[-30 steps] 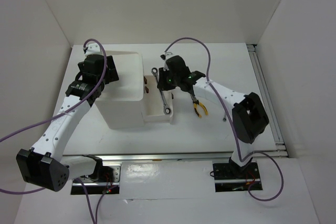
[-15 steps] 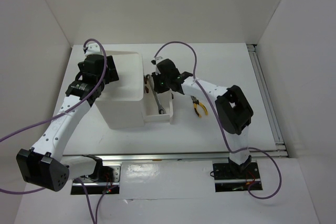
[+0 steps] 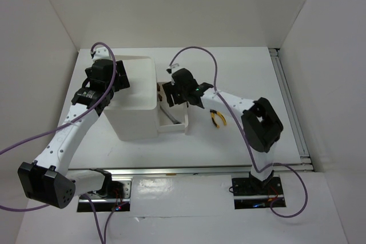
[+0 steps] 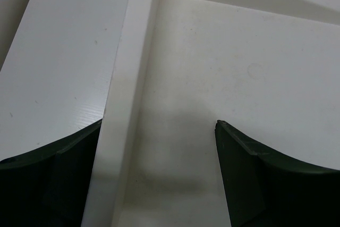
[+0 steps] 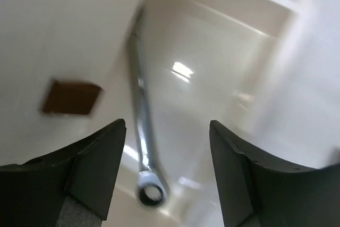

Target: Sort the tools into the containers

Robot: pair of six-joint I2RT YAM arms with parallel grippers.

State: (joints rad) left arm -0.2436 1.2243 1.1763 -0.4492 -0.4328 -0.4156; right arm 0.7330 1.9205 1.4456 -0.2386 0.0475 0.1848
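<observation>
Box [image 3: 134,119]: white smooth plastic, deep square top bin [image 4: 127,78].
Drawer [image 5: 212,62]: shallow, glossy, stood pulled out.
L gripper [image 4: 159,123]: hung over bin rim, fingers wide apart, nothing held.
R gripper [image 5: 166,126]: over drawer, spread wide, empty.
Pliers [image 3: 218,119]: yellow/black grips, lay on table [image 3: 246,72] near drawer, unsorted.
Wrench [image 5: 142,131]: slim silver, ring end, lay flat in drawer; sorted.
Other tools not seen.
</observation>
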